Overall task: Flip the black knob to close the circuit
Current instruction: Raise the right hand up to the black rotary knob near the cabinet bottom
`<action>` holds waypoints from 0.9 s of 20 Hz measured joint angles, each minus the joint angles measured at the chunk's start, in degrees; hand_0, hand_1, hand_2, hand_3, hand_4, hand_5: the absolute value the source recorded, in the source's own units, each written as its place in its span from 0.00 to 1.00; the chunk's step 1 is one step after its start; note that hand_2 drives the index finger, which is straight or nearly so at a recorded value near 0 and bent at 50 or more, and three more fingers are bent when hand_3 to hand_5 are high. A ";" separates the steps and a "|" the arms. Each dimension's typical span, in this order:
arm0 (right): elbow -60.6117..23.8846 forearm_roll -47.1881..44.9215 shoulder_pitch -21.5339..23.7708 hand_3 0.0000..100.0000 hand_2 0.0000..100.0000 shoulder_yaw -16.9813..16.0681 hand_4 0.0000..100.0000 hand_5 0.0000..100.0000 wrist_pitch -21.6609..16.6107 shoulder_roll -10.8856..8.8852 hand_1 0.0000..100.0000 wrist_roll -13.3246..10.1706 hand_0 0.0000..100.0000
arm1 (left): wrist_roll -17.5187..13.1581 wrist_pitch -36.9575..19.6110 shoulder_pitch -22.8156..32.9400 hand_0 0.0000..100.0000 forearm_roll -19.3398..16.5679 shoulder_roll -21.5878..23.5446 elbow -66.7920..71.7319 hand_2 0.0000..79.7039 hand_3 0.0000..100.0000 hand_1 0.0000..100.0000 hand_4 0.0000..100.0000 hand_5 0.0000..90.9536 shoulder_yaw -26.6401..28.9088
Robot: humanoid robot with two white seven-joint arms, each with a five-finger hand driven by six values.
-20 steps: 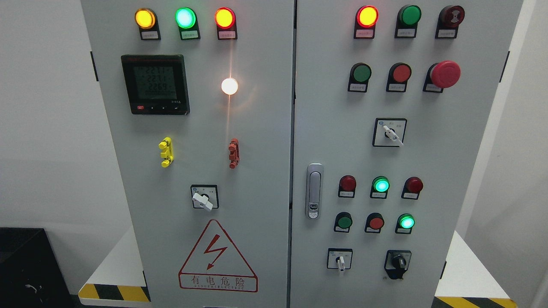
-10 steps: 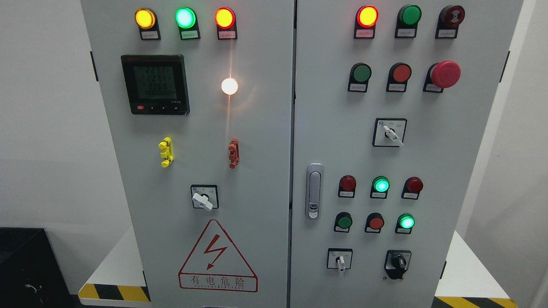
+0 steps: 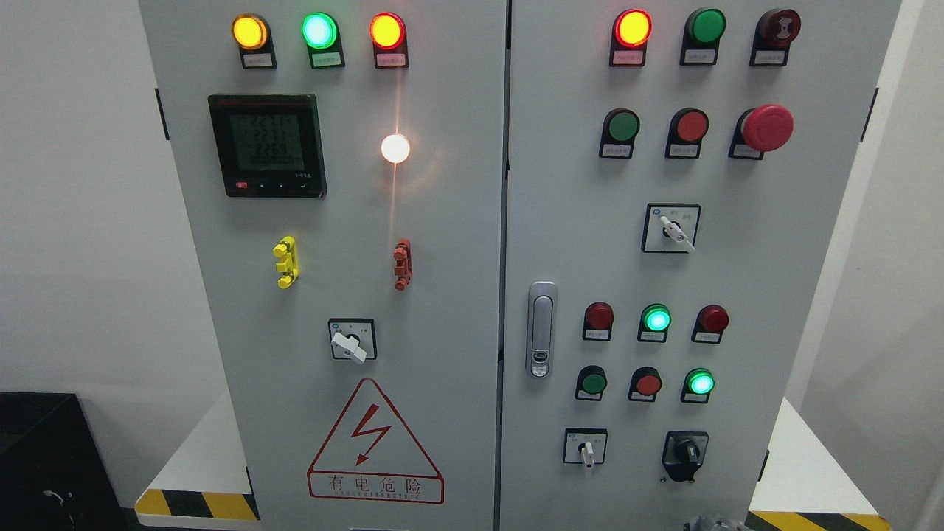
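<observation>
The black knob point(image 3: 687, 451) is a rotary switch on a black plate at the lower right of the right cabinet door point(image 3: 737, 280). Its handle points roughly straight down. A small grey part of my right hand point(image 3: 709, 524) shows at the bottom edge, just below the knob and apart from it. Most of the hand is out of frame. My left hand is not in view.
A white selector switch point(image 3: 586, 448) sits left of the knob, with green and red buttons above point(image 3: 648, 384). A lit green lamp point(image 3: 700, 383) is right above the knob. The red emergency stop point(image 3: 767, 127) and door latch point(image 3: 541, 329) are higher up.
A grey part of my right hand has come into view at the bottom edge below the black knob. The panel and its lamps are unchanged.
</observation>
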 measured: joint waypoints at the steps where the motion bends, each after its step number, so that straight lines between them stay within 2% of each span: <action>1: -0.10 0.00 -0.23 1.00 0.94 -0.06 0.95 0.99 0.11 -0.15 0.00 0.12 0.00 | 0.00 0.00 0.00 0.12 0.00 0.00 0.00 0.00 0.00 0.56 0.00 0.00 0.00; 18: -1.06 0.04 -4.14 1.00 0.94 -0.99 0.95 0.99 0.53 -1.73 0.00 2.16 0.00 | 0.00 0.00 0.00 0.12 0.02 0.00 0.00 0.00 0.00 0.56 0.00 0.00 0.00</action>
